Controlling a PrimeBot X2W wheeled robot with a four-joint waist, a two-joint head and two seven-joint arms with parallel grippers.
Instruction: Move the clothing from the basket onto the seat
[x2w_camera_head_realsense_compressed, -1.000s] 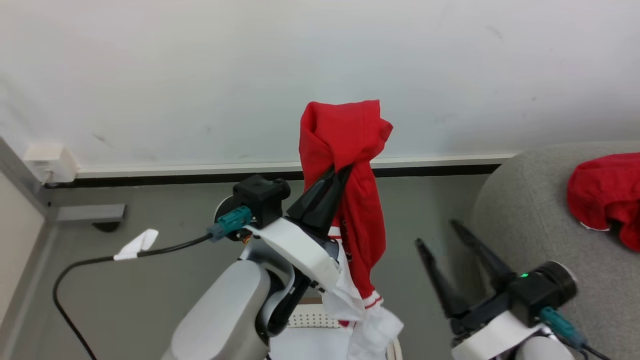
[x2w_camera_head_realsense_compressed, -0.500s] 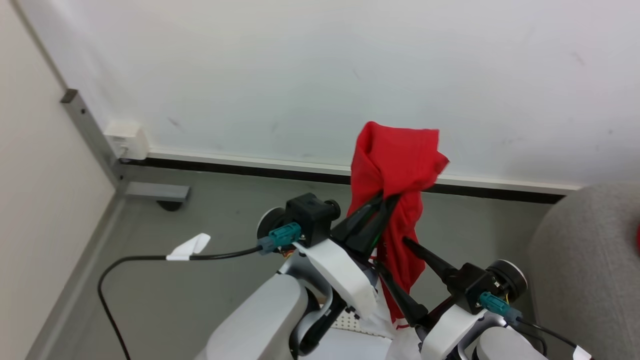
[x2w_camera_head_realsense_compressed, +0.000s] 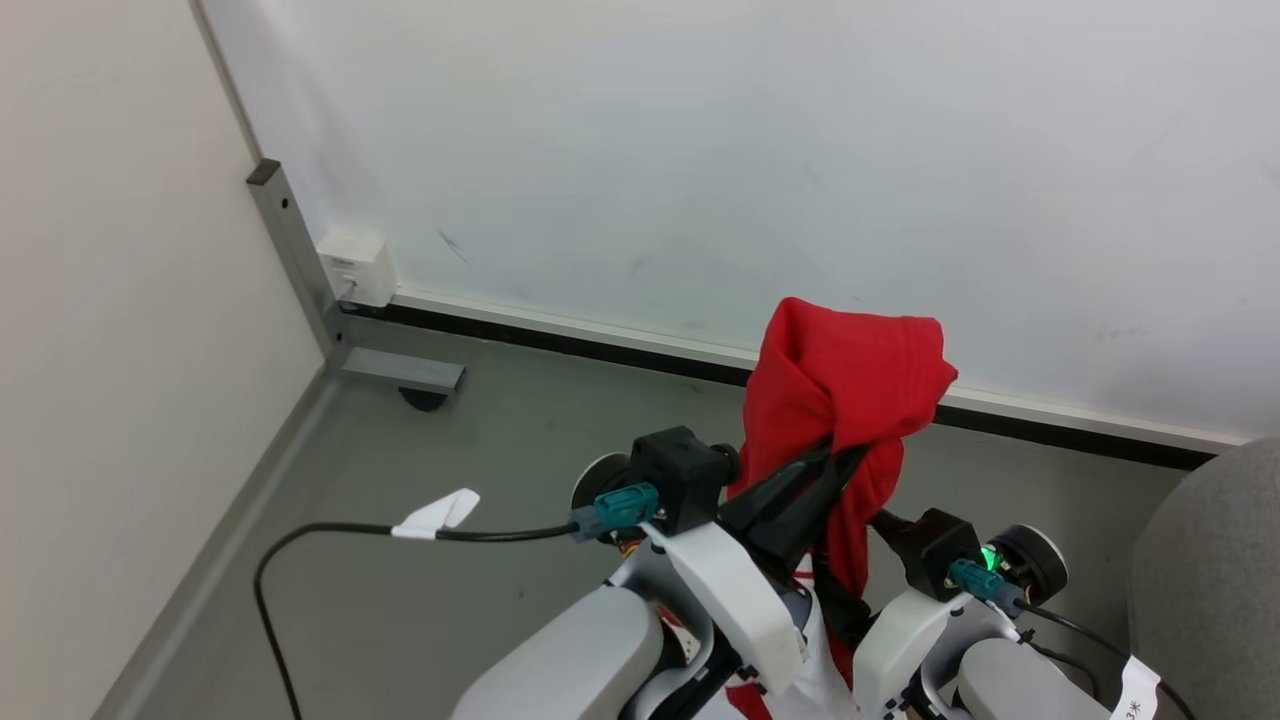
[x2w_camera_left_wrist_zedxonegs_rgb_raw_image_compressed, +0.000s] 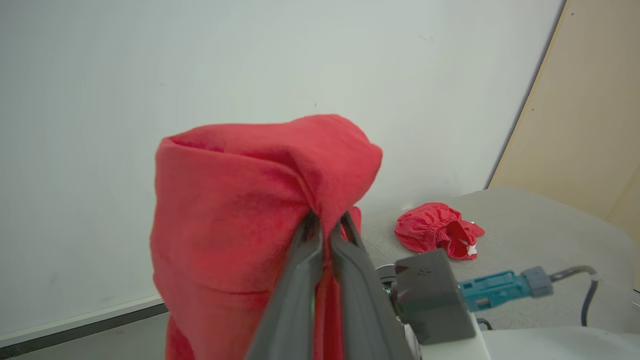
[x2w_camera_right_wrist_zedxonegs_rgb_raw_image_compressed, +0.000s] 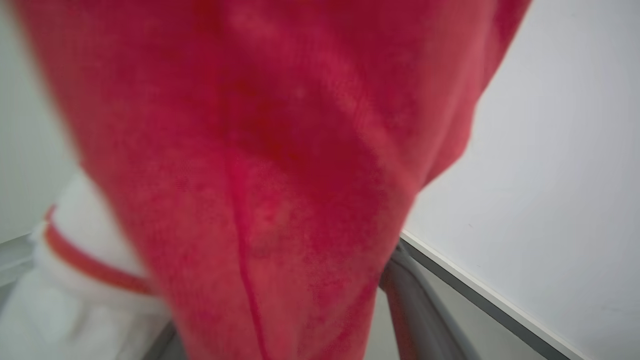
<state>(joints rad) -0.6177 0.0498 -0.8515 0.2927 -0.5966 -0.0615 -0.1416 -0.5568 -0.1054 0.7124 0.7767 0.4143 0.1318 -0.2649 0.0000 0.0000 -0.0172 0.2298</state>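
Clothing (x2w_camera_head_realsense_compressed: 840, 390), a red garment, hangs high off the grey floor (x2w_camera_head_realsense_compressed: 480, 600) in the head view. It is bunched over the tips of the left end effector (x2w_camera_head_realsense_compressed: 835, 458), whose dark fingers are pressed together on a fold of it. The rest trails down between the two pale forearms. The right end effector (x2w_camera_head_realsense_compressed: 885, 522) sits just beside and behind the hanging cloth, its fingers mostly hidden by it. An edge of the grey seat (x2w_camera_head_realsense_compressed: 1210, 570) shows at the lower right, apart from the garment.

From the left wrist, the clothing (x2w_camera_left_wrist_zedxonegs_rgb_raw_image_compressed: 235, 210) drapes over and around the left end effector (x2w_camera_left_wrist_zedxonegs_rgb_raw_image_compressed: 325, 225), pinched at a crease. A second red piece (x2w_camera_left_wrist_zedxonegs_rgb_raw_image_compressed: 435, 232) lies crumpled on the seat (x2w_camera_left_wrist_zedxonegs_rgb_raw_image_compressed: 540, 225), well apart.

From the right wrist, the clothing (x2w_camera_right_wrist_zedxonegs_rgb_raw_image_compressed: 280, 165) is blurred and very close. It hangs between the spread fingers (x2w_camera_right_wrist_zedxonegs_rgb_raw_image_compressed: 420, 310) of the right end effector, which do not clamp it. White trim with a red stripe (x2w_camera_right_wrist_zedxonegs_rgb_raw_image_compressed: 75, 250) shows at the lower left.
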